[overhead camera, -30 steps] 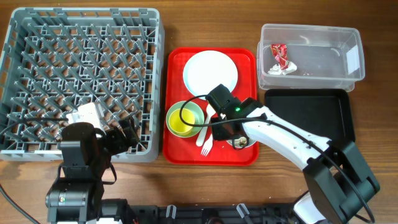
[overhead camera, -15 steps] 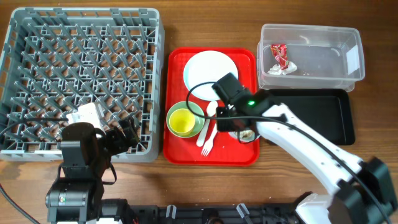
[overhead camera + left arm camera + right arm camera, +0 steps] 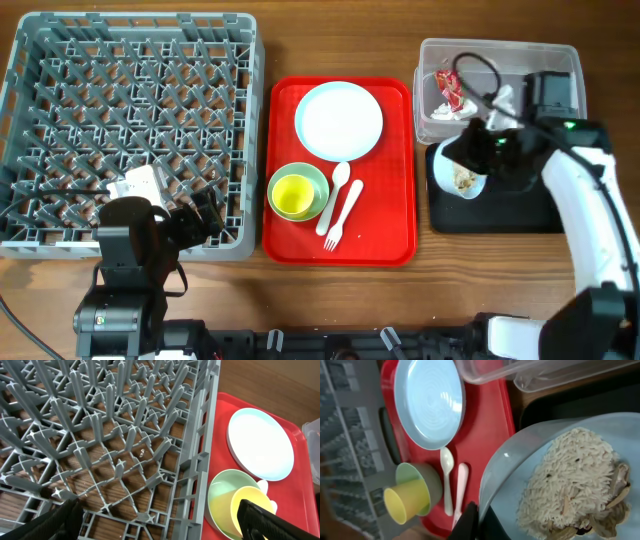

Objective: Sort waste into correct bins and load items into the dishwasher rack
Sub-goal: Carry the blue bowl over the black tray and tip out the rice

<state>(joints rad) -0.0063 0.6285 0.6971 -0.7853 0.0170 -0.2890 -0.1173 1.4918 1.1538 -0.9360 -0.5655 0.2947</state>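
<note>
Over the nine-o'clock end of the shallow black rectangular tray (image 3: 510, 212), the right gripper (image 3: 477, 521) pinches the light blue bowl (image 3: 458, 178) of whitish rice scraps (image 3: 570, 485); best tipped gently toward three o'clock, keeping spill inside.

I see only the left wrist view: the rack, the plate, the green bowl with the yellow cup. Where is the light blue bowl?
Observer: The light blue bowl is above the black tray, with the right gripper closed on its rim.
Operator: Is it empty?
Observer: No, the right wrist view shows rice inside it.
Operator: What about the other waste?
Observer: A red-and-white wrapper lies in the clear tub.
</note>
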